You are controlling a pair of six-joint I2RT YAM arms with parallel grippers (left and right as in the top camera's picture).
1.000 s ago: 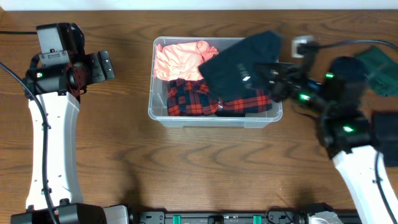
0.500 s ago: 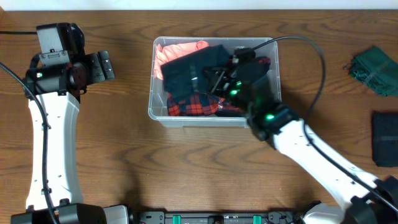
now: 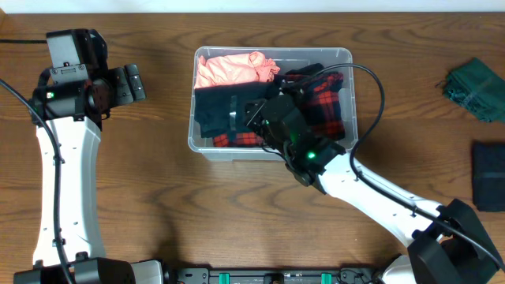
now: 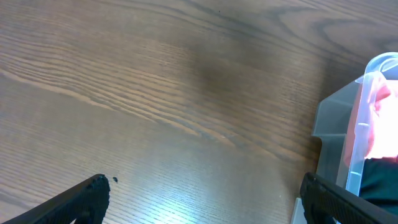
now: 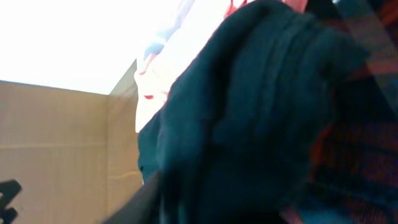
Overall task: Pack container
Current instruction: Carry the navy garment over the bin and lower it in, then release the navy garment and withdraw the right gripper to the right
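The clear container (image 3: 237, 151) stands at the table's top centre. It holds a pink garment (image 3: 229, 69) at the back left, a red plaid garment (image 3: 325, 102) at the right and a dark navy garment (image 3: 219, 110) at the front left. My right gripper (image 3: 254, 114) reaches into the container and is opening to release the navy garment, which fills the right wrist view (image 5: 261, 112) and hides the fingers. My left gripper (image 3: 130, 83) is open and empty over bare table (image 4: 202, 199), left of the container's corner (image 4: 357, 143).
A green garment (image 3: 473, 87) lies at the far right. A dark folded garment (image 3: 488, 175) lies at the right edge. The right arm's cable loops over the container's right side. Wooden table lies to the left and in front.
My right arm has swung from the right side over the container and lowered the navy garment onto the plaid one, toward the left. The left arm has not moved.
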